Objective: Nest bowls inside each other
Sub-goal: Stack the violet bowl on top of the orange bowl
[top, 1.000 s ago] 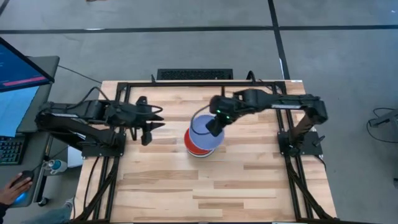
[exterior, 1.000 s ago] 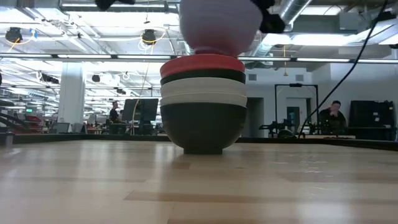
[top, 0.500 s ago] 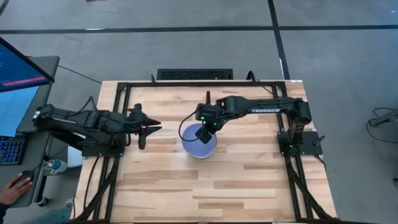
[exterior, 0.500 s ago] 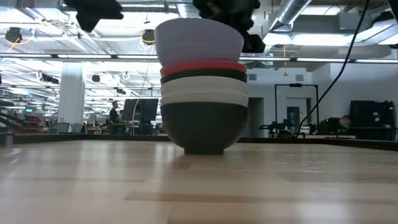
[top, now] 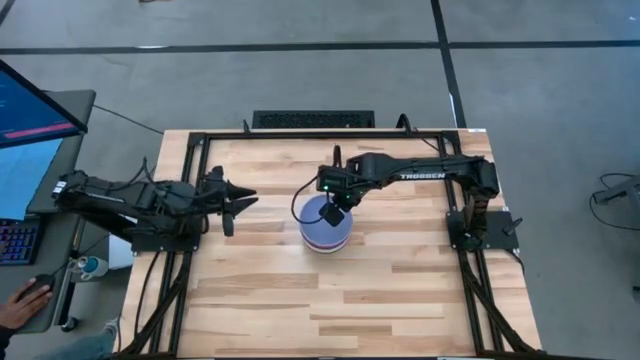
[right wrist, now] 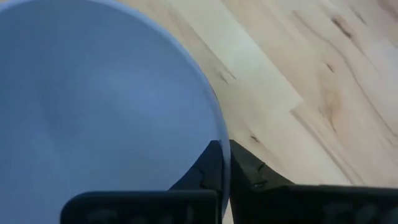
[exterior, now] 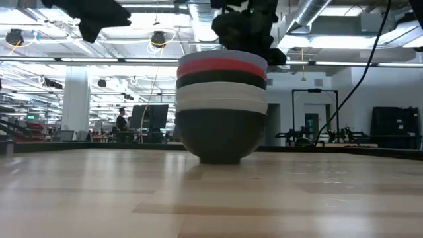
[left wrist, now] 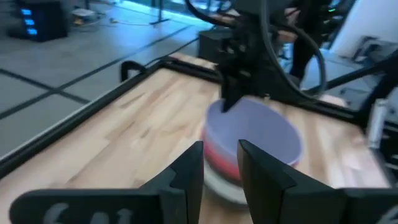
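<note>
A stack of bowls [top: 325, 228] stands near the table's middle. In the low view it shows a black bowl [exterior: 220, 137] at the bottom, white bowls [exterior: 221, 100], a black one, and a red one [exterior: 221, 67]. The pale lavender bowl [top: 322, 218] sits in the top of the stack. My right gripper [top: 335, 210] is shut on this bowl's rim. My left gripper [top: 238, 200] is open and empty, to the left of the stack. The stack also shows in the left wrist view [left wrist: 252, 140]. My right gripper pinches the lavender bowl's rim [right wrist: 219, 134] on the side toward the table's far right. One finger [right wrist: 205, 167] is inside the bowl and one [right wrist: 249, 169] is outside. The fingers come from above, pointing down. The bowl sits upright in the red bowl.
A black metal frame [top: 320, 133] runs along the table's edges. Bare wood [top: 330, 300] lies between the stack and the near edge. A monitor [top: 30, 105] and a person's hand [top: 20, 300] show beyond the table's left side.
My right gripper has gone down and a little toward the table's left edge with the lavender bowl. The bowl was held above the stack, then lowered partly into the red bowl, and now sits deep in it with only its rim showing.
</note>
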`<state>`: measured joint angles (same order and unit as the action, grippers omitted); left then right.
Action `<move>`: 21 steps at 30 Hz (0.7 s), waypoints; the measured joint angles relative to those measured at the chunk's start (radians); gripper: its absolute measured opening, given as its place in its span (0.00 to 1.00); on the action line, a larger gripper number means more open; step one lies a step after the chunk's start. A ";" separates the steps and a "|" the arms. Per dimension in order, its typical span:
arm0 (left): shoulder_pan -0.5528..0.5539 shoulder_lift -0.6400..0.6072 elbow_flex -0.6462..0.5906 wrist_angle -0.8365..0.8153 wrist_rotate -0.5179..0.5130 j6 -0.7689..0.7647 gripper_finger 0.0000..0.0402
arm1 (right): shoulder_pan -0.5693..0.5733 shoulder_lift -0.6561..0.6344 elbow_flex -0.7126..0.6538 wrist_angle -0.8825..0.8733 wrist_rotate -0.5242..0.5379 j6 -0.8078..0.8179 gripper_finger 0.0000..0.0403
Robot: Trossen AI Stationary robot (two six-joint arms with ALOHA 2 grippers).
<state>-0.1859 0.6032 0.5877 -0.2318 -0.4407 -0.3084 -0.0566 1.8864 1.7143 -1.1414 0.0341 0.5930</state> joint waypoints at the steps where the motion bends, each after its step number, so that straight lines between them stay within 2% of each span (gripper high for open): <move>1: 0.000 -0.002 0.000 -0.009 -0.017 0.000 0.22 | 0.001 0.001 -0.014 0.002 0.000 0.000 0.06; 7: 0.000 -0.002 0.000 -0.015 -0.024 -0.010 0.22 | 0.024 -0.003 -0.048 0.089 -0.034 -0.020 0.07; 10: -0.004 -0.001 0.000 -0.005 0.037 -0.077 0.22 | 0.039 -0.015 -0.026 0.124 -0.021 -0.046 0.10; 13: -0.006 -0.001 0.000 0.095 0.076 0.031 0.22 | 0.045 -0.043 0.008 0.119 0.038 -0.052 0.13; 16: -0.006 -0.008 0.000 0.142 0.069 0.156 0.22 | 0.043 -0.056 0.009 0.062 0.086 -0.069 0.13; 21: -0.004 -0.007 0.001 0.169 0.006 0.155 0.22 | 0.052 -0.056 0.007 0.003 0.072 -0.013 0.14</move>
<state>-0.1903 0.5961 0.5884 -0.0627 -0.4346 -0.1530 -0.0051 1.8305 1.7214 -1.1388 0.1061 0.5805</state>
